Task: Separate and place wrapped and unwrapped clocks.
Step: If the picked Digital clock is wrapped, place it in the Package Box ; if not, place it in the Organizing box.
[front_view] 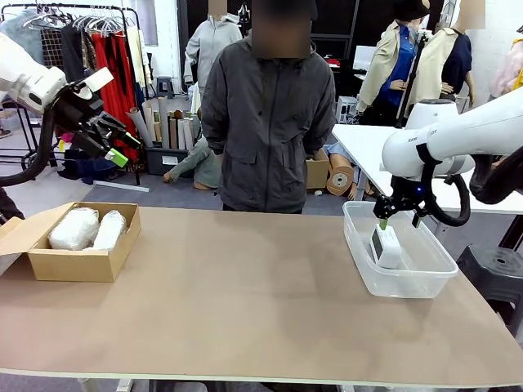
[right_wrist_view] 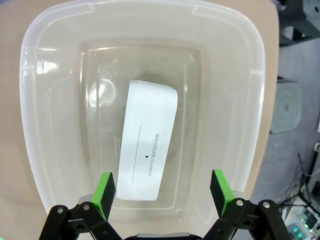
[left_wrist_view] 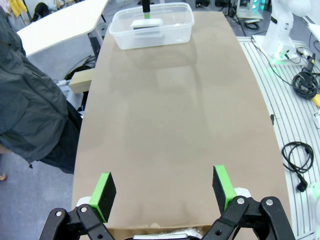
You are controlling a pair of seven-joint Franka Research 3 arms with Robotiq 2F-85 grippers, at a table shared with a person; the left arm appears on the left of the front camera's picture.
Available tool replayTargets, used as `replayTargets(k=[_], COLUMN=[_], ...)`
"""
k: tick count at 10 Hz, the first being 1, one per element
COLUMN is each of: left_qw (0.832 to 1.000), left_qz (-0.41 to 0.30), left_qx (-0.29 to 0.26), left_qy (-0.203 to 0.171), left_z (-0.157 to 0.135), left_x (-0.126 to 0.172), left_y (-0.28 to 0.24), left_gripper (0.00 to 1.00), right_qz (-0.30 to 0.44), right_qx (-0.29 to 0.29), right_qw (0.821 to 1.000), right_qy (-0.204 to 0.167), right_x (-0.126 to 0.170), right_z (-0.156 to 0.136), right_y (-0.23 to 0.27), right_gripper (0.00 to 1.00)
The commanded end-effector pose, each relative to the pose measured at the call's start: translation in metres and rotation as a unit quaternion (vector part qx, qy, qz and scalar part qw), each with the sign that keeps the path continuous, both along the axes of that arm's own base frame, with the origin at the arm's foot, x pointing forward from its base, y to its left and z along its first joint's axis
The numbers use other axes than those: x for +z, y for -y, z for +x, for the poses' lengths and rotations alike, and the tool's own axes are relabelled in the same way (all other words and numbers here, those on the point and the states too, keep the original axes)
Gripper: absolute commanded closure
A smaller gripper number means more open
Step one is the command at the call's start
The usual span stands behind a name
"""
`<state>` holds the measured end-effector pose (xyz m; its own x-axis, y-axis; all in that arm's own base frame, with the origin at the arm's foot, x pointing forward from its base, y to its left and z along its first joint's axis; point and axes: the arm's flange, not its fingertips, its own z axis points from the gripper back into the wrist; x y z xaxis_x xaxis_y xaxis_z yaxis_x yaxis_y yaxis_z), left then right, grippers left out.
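Two wrapped clocks, crinkly white plastic bundles [front_view: 73, 229] [front_view: 109, 229], lie side by side in the brown cardboard box [front_view: 73, 265] at the table's left. The unwrapped clock [front_view: 386, 246] [right_wrist_view: 149, 152], white with "SNOOZE/LIGHT" on top, lies in the clear tub [front_view: 433, 273] [right_wrist_view: 40, 150] at the right. My right gripper [front_view: 398, 220] [right_wrist_view: 162, 189] hangs open just above that clock, nothing between its fingers. My left gripper [front_view: 124, 148] [left_wrist_view: 164, 192] is open and raised high above the box. Across the table the left wrist view catches the tub [left_wrist_view: 125, 37] and the clock [left_wrist_view: 146, 23].
A person in a grey jacket [front_view: 270, 122] stands at the far edge, hands behind the back. The brown tabletop [front_view: 245, 294] lies bare between box and tub. A white table [front_view: 364, 147] stands behind the tub; cables [left_wrist_view: 300, 80] lie on the floor.
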<state>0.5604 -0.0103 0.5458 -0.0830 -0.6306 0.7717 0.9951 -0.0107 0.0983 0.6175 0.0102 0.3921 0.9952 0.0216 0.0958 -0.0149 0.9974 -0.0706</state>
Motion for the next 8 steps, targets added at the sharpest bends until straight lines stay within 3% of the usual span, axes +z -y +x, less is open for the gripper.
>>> replayTargets(k=[1, 6, 8], left_qw=[1.0, 1.0, 1.0], left_qz=[-0.005, -0.005, -0.005], left_qx=[0.002, 0.002, 0.002], left_qy=[0.002, 0.002, 0.002], left_z=[-0.0007, -0.0007, -0.0007], left_x=[0.0021, 0.0021, 0.0021], left_y=[-0.0001, -0.0001, -0.0001], left_gripper=[0.0, 0.0, 0.0], right_qz=[0.001, 0.001, -0.008], right_qx=[-0.012, -0.012, 0.035], right_qw=[1.0, 1.0, 0.999], right_qy=[0.007, 0.007, 0.008], right_x=[-0.0009, -0.0009, 0.0023], right_z=[0.0007, 0.0007, -0.003], right_y=[-0.0027, -0.0027, -0.006], right_gripper=[0.0, 0.0, 0.0])
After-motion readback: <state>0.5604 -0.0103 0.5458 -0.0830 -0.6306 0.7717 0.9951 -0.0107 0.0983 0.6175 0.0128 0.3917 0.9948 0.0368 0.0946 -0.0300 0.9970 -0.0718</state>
